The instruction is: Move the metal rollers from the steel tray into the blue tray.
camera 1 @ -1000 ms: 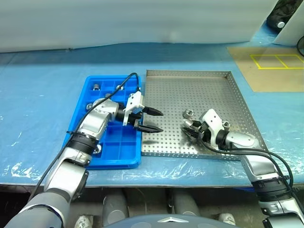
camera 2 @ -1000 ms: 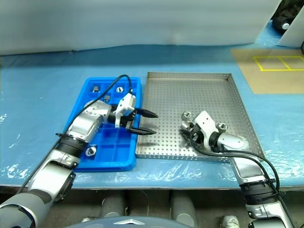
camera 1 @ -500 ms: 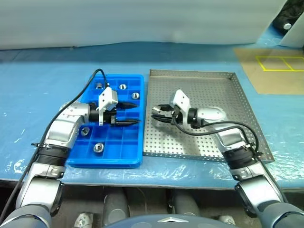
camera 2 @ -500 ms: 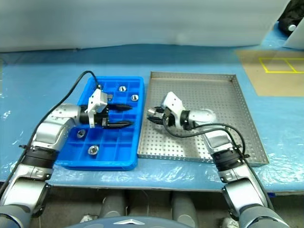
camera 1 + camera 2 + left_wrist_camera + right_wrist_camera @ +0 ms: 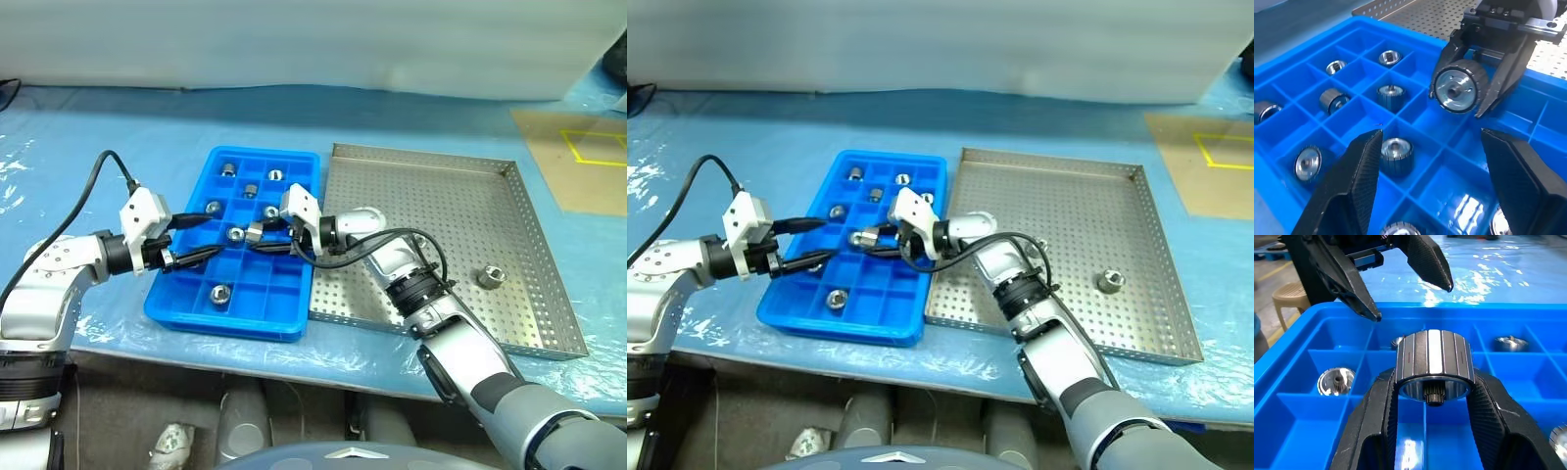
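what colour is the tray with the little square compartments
Bright blue; the blue tray shows best in the left wrist view.

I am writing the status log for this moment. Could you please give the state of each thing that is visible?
Right gripper: shut on a metal roller, over the blue tray.
Left gripper: open, holds nothing.
Blue tray: several rollers in its compartments.
Steel tray: two rollers left on it.

blue tray (image 5: pixel 292 290): bright blue | steel tray (image 5: pixel 529 230): grey, perforated | roller (image 5: pixel 1434 361): silver, ribbed
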You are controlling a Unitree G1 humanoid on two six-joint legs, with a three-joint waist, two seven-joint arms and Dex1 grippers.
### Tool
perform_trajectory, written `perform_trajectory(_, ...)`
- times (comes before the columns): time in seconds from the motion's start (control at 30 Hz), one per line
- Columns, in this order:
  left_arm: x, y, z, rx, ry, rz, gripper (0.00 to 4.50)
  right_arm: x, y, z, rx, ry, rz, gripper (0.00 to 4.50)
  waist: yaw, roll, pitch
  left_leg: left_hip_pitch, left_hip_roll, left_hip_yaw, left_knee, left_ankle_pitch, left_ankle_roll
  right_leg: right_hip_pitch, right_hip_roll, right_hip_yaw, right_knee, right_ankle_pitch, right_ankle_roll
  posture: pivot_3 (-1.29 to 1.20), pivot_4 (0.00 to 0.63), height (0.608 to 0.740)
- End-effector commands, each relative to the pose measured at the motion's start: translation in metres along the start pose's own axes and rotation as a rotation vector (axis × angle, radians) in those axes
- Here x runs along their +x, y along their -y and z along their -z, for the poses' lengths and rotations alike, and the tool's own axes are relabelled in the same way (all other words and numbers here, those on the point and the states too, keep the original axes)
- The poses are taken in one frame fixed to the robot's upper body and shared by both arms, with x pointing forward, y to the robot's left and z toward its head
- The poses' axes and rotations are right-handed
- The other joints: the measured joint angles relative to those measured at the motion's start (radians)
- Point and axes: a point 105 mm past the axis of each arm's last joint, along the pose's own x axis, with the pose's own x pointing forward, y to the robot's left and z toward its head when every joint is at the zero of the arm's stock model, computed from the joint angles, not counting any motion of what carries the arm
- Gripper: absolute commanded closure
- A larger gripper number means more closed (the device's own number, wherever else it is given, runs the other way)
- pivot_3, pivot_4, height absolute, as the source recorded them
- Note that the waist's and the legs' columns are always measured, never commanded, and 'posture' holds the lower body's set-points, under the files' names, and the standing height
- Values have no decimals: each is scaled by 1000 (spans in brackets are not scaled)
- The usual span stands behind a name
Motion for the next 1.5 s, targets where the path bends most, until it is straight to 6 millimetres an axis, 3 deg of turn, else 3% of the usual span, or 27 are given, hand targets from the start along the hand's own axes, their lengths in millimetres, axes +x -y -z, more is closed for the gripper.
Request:
perform_trajectory(0.03, -1, 4, -16, 42, 35, -4, 1151, 3, 9, -6, -50, 13, 27, 2868, 3, 0, 0, -1, 0, -1, 0, 0, 0, 0, 0, -1, 0, 0, 0, 283, 150, 740)
perform_trajectory(0.2, 2, 8, -16, 38, 36, 11, 1151, -6, 12, -10, -49, 26, 16, 2868, 4, 0, 0, -2, 0, -3, 1, 1, -2, 0, 0, -2, 1, 0, 0, 277, 150, 740)
perform_trajectory(0.33, 3, 4, -12, 27, 30, 8, 1151, -15, -6, -2, -20, 1, -77, 2868, 5, 0, 0, -3, 0, -5, 0, 1, -2, 0, 1, -3, 1, 0, -1, 255, 150, 740)
perform_trajectory(0.43, 5, 4, -12, 24, 30, 18, 1151, -13, -15, -1, 0, -2, -104, 2868, 5, 0, 0, -3, 1, -6, 0, 1, -2, -1, 2, -4, 1, -1, -1, 241, 150, 740)
perform_trajectory(0.6, 10, 3, -11, 19, 28, 43, 1151, -2, -12, -5, 2, 8, -67, 2868, -3, 0, 0, -3, 1, -6, 0, 3, -5, -2, 2, -4, 3, -1, -1, 217, 150, 740)
perform_trajectory(0.87, 10, 5, -11, 19, 24, 57, 1151, -2, -18, 8, 24, -22, -85, 2868, -3, 0, 0, -3, 1, -8, 0, 3, -6, -1, 2, -4, 3, -1, -1, 220, 150, 740)
perform_trajectory(0.9, 10, 6, -11, 19, 23, 58, 1151, -4, -20, 8, 27, -21, -93, 2142, -3, 0, 0, -3, 1, -8, 0, 3, -6, -1, 2, -4, 3, -1, -1, 219, 150, 740)
perform_trajectory(1.03, 12, 6, -11, 16, 24, 65, 1151, -4, -13, 9, 39, -35, -45, 904, -3, 0, 0, -3, 1, -8, 0, 3, -6, -1, 2, -5, 3, -1, -1, 207, 150, 740)
perform_trajectory(1.13, 20, 7, -12, 19, 36, 89, 1151, -9, -4, 7, 17, -32, 13, 904, -2, 0, 0, -3, 1, -9, 0, 4, -6, 0, 2, -5, 4, -1, -1, 173, 150, 740)
perform_trajectory(1.27, 36, 11, -17, 26, 66, 141, 1151, -26, 10, 1, -9, -21, 94, 904, -2, 0, 0, -3, 0, -9, 1, 4, -7, 0, 2, -4, 4, -1, -1, 119, 150, 740)
perform_trajectory(1.5, 91, 17, -31, 59, 154, 259, 1151, -106, 51, 0, -35, -64, 401, 904, -9, -1, 0, -5, -2, -9, 3, 8, -12, 2, 0, -3, 4, -1, -1, -54, 150, 740)
